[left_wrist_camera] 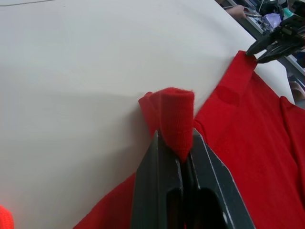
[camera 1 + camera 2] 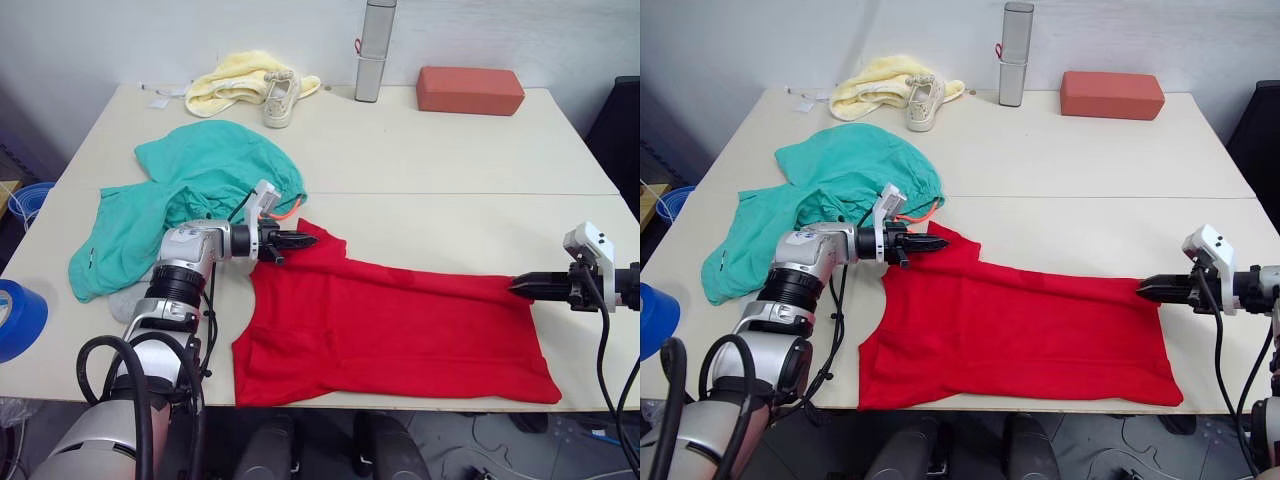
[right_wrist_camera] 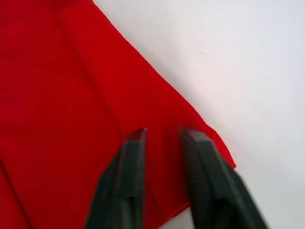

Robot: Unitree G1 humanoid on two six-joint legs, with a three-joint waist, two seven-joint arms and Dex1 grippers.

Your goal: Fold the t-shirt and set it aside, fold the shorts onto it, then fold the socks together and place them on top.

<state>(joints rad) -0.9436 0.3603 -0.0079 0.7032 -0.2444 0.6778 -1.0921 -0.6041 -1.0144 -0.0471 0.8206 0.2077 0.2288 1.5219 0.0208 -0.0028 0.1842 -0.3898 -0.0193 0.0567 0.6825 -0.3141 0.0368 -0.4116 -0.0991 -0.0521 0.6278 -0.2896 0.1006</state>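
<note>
The red t-shirt (image 2: 400,330) lies spread along the table's front edge, between my two grippers. My left gripper (image 2: 305,240) is shut on a folded bit of its upper left corner (image 1: 174,114). At the shirt's far right corner my right gripper (image 2: 517,287) is closing on the fabric, with red cloth between its fingers (image 3: 136,143). The teal shorts (image 2: 200,185) lie crumpled behind my left arm, the orange drawstring (image 2: 290,210) showing. A bit of a grey sock (image 2: 125,300) peeks out under the shorts by my left forearm.
At the back of the table (image 2: 450,160) lie a pale yellow cloth (image 2: 235,80), a beige sneaker (image 2: 280,100), a silver cylinder (image 2: 375,50) and a reddish block (image 2: 470,90). A blue tape roll (image 2: 15,320) sits at the front left corner.
</note>
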